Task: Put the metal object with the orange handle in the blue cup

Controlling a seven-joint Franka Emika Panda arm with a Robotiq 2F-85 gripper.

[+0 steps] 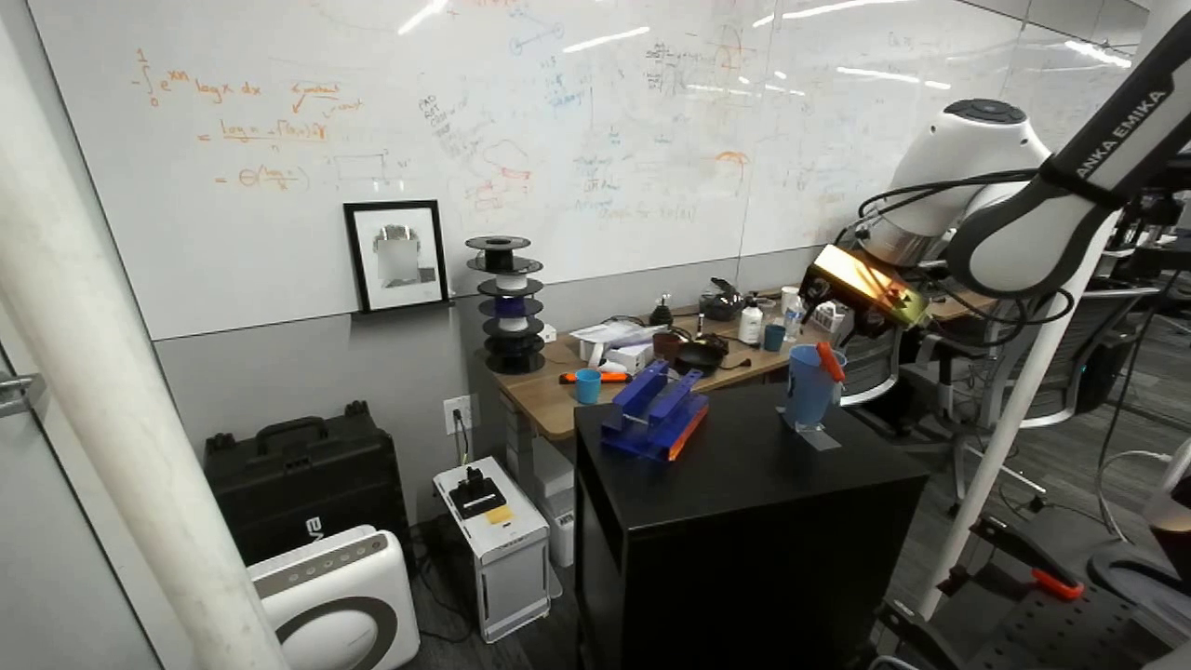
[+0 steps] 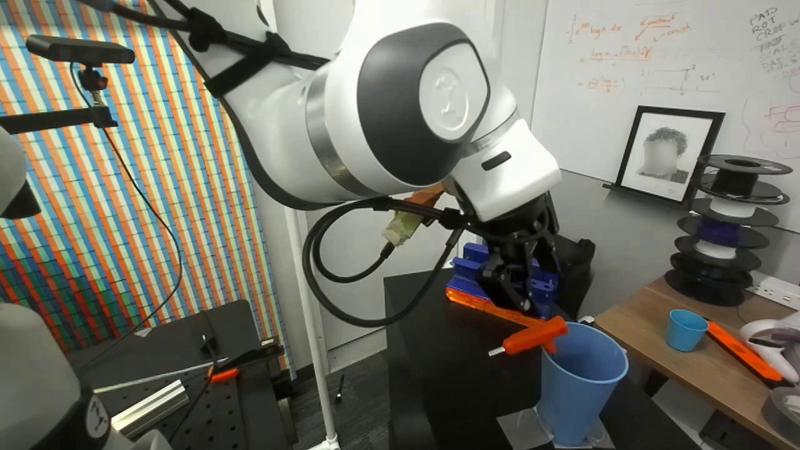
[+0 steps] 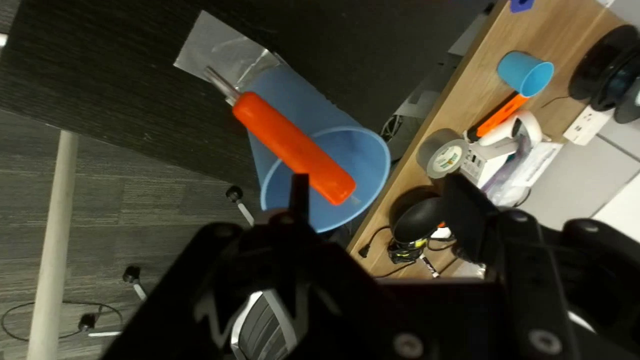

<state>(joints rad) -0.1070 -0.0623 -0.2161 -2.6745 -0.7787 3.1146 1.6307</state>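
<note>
Arm [image 2: 425, 106]: one; white, with dark grey joint caps. Enters from the upper right in an exterior view and from the upper left in an exterior view; extended above the black desk [image 1: 744, 475]. Wrist section bent downward at the end of the reach.

Cable [image 2: 337, 306]: black, in a loose loop under the wrist.

Box-shaped unit [image 1: 870, 284]: gold-toned, mounted at the wrist, tilted.

Gripper [image 3: 377, 192]: one; black, directed downward and somewhat aslant, above the mouth of the blue cup [image 2: 578, 406] and near it. Fingers [image 3: 300, 195] spread, a wide gap between them in the wrist view.

Metal object with the orange handle [image 3: 295, 147]: one; at the cup's mouth, below the fingertips in both exterior views. Handle laid slantwise across the rim in the wrist view, its blunt end over the opening; thin metal shaft outside the cup, pointing away from it. Contact with the rim: cannot be told.

Blue cup: pale, tall, upright on the desk; translucent tape [image 2: 522, 430] at its base.

Blue boxy object [image 1: 656, 414]: ridged, orange-red along the lower edge; on the desk, apart from the cup.
</note>
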